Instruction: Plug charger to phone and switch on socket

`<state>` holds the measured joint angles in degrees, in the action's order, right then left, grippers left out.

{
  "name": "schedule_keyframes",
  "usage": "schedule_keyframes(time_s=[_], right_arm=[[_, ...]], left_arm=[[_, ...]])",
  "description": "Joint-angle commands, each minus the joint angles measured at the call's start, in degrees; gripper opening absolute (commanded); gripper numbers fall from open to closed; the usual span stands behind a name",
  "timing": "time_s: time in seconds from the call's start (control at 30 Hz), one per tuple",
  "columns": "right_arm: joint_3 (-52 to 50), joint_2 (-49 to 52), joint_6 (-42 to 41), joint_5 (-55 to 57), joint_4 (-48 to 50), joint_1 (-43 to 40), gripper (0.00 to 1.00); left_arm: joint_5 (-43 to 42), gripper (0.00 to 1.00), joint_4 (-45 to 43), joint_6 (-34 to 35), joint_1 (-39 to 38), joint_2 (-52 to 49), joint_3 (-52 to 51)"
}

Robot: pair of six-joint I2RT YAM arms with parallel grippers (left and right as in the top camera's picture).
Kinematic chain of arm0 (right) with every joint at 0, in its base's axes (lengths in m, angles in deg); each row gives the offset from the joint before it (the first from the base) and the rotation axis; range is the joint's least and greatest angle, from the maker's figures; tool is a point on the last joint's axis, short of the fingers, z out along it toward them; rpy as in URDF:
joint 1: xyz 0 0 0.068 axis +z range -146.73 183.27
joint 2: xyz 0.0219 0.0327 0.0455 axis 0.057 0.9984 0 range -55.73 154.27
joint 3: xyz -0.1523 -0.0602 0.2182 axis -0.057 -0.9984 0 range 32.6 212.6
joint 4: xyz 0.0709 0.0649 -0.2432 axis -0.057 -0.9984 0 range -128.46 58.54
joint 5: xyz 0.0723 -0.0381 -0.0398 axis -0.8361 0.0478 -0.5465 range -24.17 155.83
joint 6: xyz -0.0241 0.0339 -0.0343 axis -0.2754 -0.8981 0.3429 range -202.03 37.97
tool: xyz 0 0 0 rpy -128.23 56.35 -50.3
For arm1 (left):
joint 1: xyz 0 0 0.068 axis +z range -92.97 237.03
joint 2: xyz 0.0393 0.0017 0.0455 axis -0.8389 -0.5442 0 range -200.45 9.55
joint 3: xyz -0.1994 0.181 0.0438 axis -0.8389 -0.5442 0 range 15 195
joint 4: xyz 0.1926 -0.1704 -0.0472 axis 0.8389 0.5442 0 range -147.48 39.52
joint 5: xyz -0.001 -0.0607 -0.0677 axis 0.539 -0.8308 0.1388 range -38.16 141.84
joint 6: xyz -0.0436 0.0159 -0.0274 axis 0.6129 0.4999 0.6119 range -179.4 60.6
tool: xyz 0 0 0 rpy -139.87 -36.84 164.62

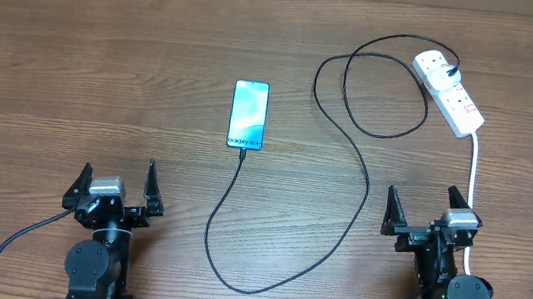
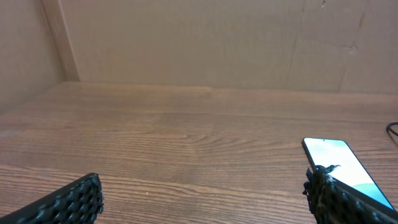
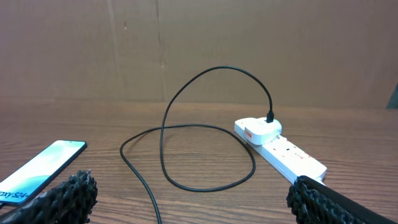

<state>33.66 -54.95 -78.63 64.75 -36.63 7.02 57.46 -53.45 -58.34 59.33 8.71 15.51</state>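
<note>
Ahead-right of my left hand [image 1: 118,179], gaping empty like the right hand [image 1: 422,204], lies the phone [image 1: 248,115]; charger [image 1: 242,162] tip meets its near edge; I'd pinch behind the tip, push straight.

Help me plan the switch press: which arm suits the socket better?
Right. The socket lies ahead of the open right gripper and shows in its wrist view; the left gripper sits across the table, beyond the phone.

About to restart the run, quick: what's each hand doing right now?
Left hand: open, holding nothing.
Right hand: open, holding nothing.
</note>
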Motion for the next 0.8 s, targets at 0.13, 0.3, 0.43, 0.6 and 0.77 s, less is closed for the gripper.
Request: schedule_keyframes(time_s=[0.13, 0.3, 0.43, 0.6, 0.77], right_arm=[[-0.6, -0.6, -0.3, -0.7, 0.3, -0.5, 1.00], [-0.6, -0.6, -0.3, -1.7, 0.3, -0.5, 1.00], [-0.6, -0.6, -0.3, -1.7, 0.3, -0.5, 1.00], [-0.6, -0.6, -0.3, -1.5, 0.5, -0.5, 1.00], [-0.6, -0.6, -0.3, -1.5, 0.5, -0.5, 1.00]], left_arm=[[-0.1, 1.00, 0.0, -1.1, 0.3, 0.6, -0.2], [-0.1, 1.00, 0.0, -1.1, 0.3, 0.6, -0.2], [-0.1, 1.00, 0.0, -1.1, 0.3, 0.6, -0.2], [-0.1, 1.00, 0.0, -1.1, 0.3, 0.6, -0.2], [-0.1, 1.00, 0.0, -1.1, 0.3, 0.6, -0.2]])
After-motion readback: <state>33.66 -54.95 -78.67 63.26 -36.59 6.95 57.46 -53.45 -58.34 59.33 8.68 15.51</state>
